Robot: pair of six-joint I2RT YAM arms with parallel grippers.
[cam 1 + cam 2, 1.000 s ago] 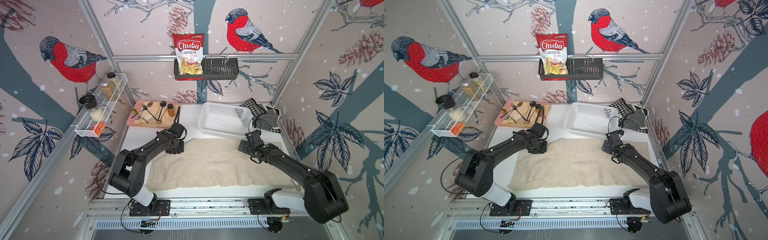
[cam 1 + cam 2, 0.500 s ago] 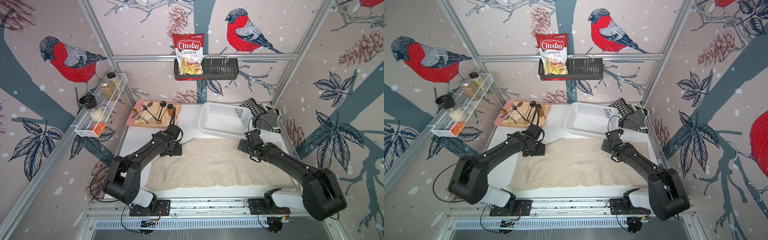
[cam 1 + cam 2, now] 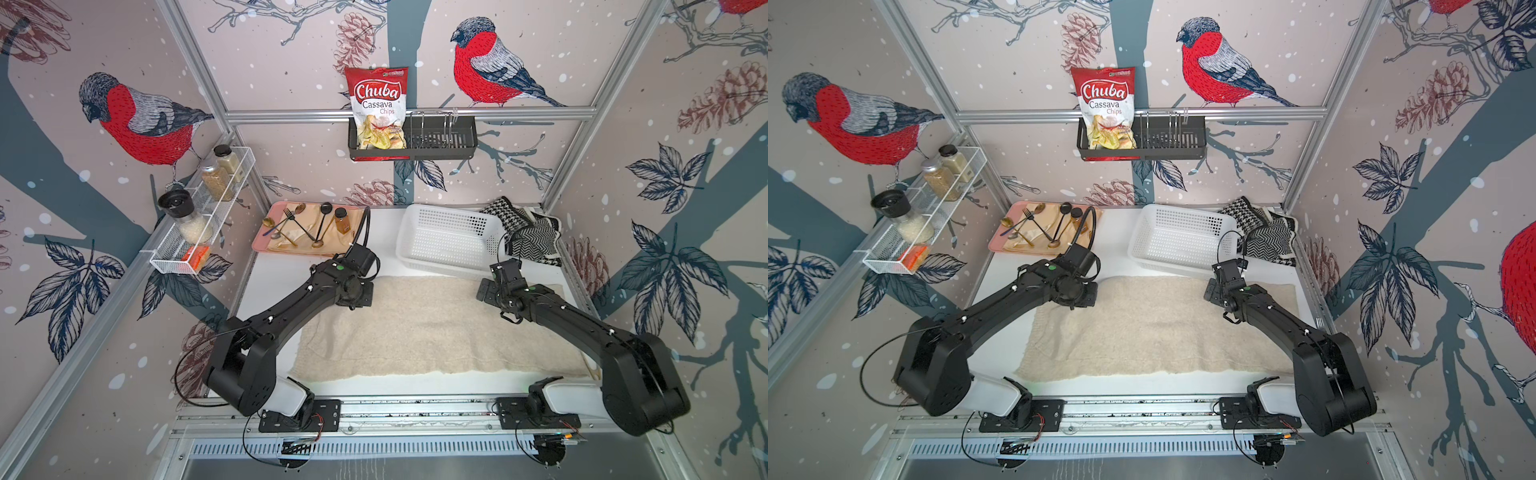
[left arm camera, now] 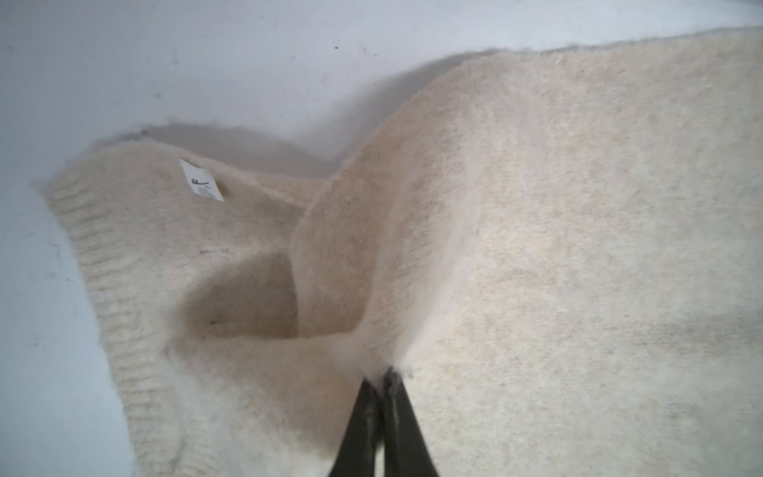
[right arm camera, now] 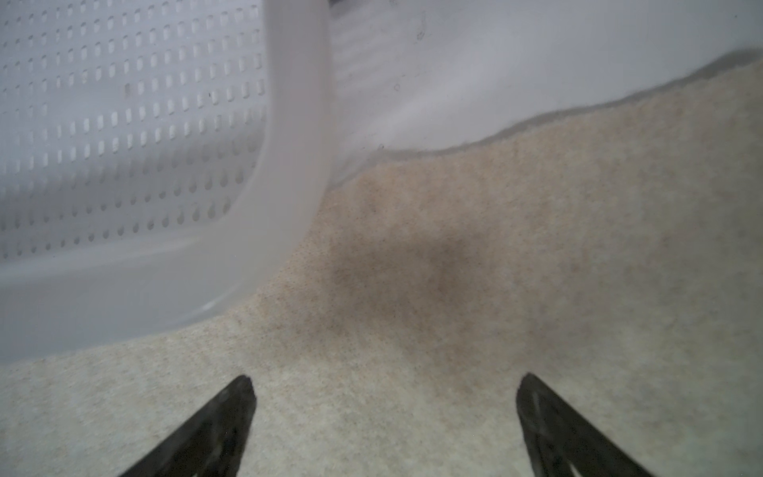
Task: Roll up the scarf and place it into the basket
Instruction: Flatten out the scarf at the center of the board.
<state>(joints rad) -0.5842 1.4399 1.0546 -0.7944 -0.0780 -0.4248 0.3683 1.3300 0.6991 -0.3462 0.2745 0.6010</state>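
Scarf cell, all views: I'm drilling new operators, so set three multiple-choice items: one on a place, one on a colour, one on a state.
1. Where does the basket stand relative to the spread scarf? A at its near edge; B at its far edge; C on its middle.
2. What colour is the scarf? A cream; B red; C blue.
3. How is the left claw? A wide open; B shut on the basket; C shut on the scarf.
Answers: B, both top views show it there; A, the fuzzy knit is cream in every view; C, the left wrist view shows the tips pinching a raised fold.
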